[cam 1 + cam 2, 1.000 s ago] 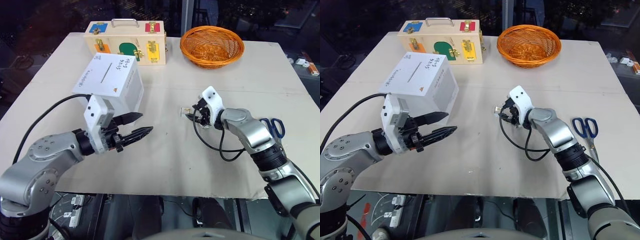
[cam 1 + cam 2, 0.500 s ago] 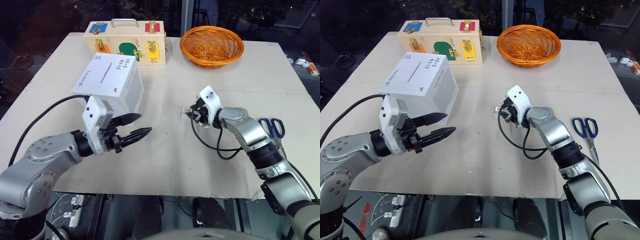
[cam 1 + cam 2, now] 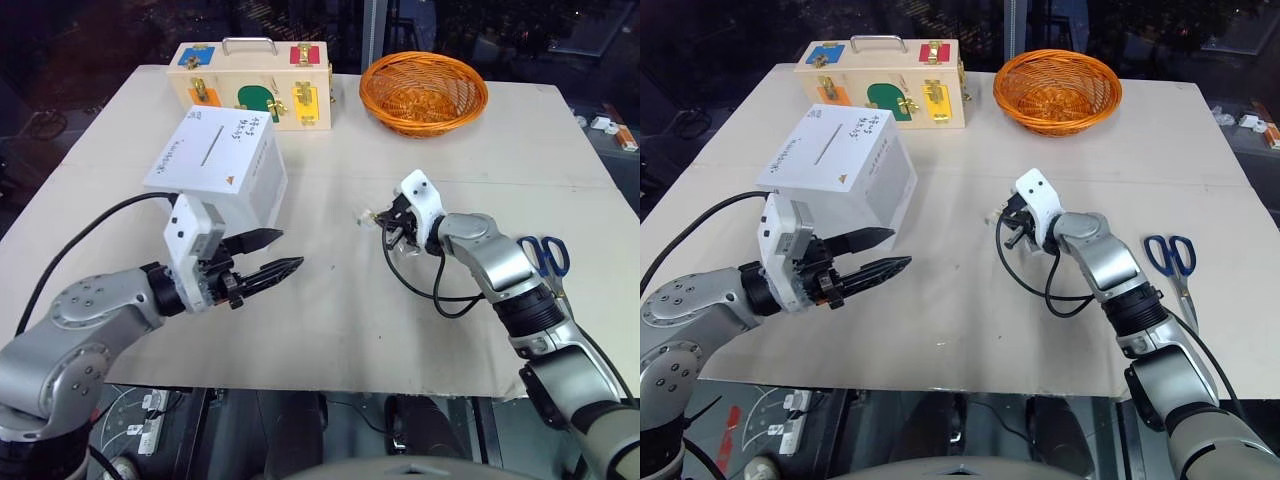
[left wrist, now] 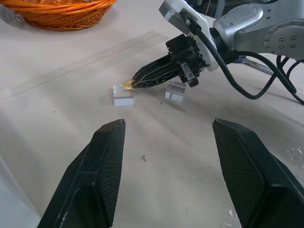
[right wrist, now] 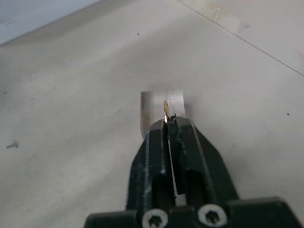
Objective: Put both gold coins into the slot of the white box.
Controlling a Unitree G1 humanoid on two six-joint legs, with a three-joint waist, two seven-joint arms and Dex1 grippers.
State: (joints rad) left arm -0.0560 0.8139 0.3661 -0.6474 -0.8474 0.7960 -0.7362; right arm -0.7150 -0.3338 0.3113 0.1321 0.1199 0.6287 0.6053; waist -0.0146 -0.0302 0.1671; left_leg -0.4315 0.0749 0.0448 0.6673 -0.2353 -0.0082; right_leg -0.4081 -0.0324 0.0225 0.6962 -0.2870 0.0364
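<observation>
My right gripper [image 4: 134, 82] is shut on a small gold coin [image 4: 128, 85], pinched at the fingertips right over a small clear block [image 4: 123, 96] on the table. The right wrist view shows the coin [image 5: 166, 109] edge-on between the closed black fingers [image 5: 183, 142]. Whether it has left the block I cannot tell. A second clear block [image 4: 175, 91] lies just beside it, partly behind the gripper. The white box [image 3: 220, 165], with its dark slot [image 3: 207, 150] facing up, stands at the left. My left gripper [image 3: 272, 255] hovers open in front of the box, holding nothing.
A wooden case with coloured latches [image 3: 250, 85] and an orange basket [image 3: 424, 92] stand at the table's far edge. Blue-handled scissors [image 3: 546, 254] lie at the right, behind my right forearm. A black cable [image 3: 432, 292] loops under the right wrist.
The right gripper's fingers have closed onto the gold coin at the clear block. Neither arm has shifted noticeably, and the left gripper stays open.
</observation>
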